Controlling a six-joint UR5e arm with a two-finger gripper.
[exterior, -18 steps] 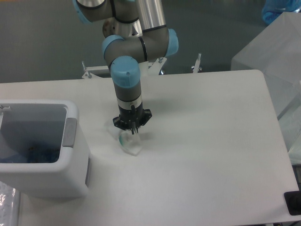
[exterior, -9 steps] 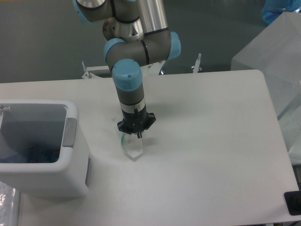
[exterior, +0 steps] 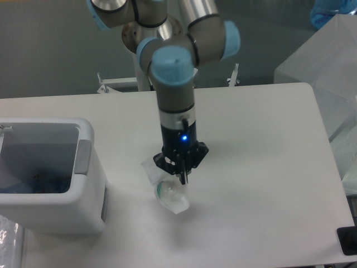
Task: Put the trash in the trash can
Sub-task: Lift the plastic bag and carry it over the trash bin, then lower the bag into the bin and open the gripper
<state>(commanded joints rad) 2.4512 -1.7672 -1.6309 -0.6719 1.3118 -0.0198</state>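
Observation:
My gripper (exterior: pixel 182 176) points down over the middle of the white table (exterior: pixel 262 167). It is shut on the crumpled clear wrapper (exterior: pixel 169 192) with a green bit, which hangs from the fingertips above the tabletop. The white trash can (exterior: pixel 83 190) with a grey side panel stands at the left edge, well left of the gripper. Something bluish (exterior: pixel 42 181) lies at its bottom; I cannot tell whether it is the flattened bottle.
A translucent plastic box (exterior: pixel 329 72) stands off the table's right side. A black object (exterior: pixel 347 241) sits at the lower right corner. Metal clamps (exterior: pixel 234 75) stick up at the table's back edge.
The arm has risen and moved right and toward the front, lifting the wrapper off the table.

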